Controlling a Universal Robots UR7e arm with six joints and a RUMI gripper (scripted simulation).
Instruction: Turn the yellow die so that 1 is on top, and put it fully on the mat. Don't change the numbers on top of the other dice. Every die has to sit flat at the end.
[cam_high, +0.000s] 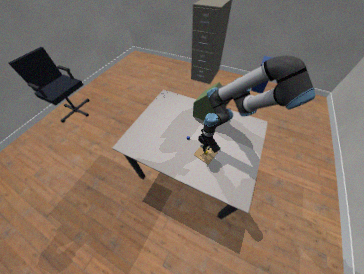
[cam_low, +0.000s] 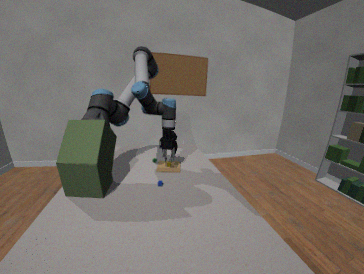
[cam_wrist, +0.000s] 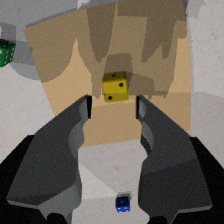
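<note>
Wrist view: our parted black gripper (cam_high: 207, 149) (cam_low: 169, 161) (cam_wrist: 113, 97) grips nothing; the yellow cubic die (cam_high: 206, 151) (cam_low: 169, 164) (cam_wrist: 115, 87), on the tan mat (cam_high: 199, 155) (cam_low: 168, 170) (cam_wrist: 111, 127), seemingly needs its twelve-o'clock 1 upward.

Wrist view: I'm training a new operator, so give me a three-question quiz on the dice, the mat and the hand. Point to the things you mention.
1. True or false: the green die (cam_low: 154, 160) (cam_wrist: 6, 52) lies on the mat (cam_high: 199, 154) (cam_low: 169, 170) (cam_wrist: 107, 125).
2. Multiple choice: which die lies on the mat? a) blue b) yellow c) green
3. Fill in the blank: between the fingertips of the hand (cam_high: 208, 150) (cam_low: 169, 161) (cam_wrist: 114, 107) there is ____ die gripped.

Key: 1. False, it lies beside the mat. 2. b, the yellow die (cam_wrist: 115, 87). 3. no
</note>
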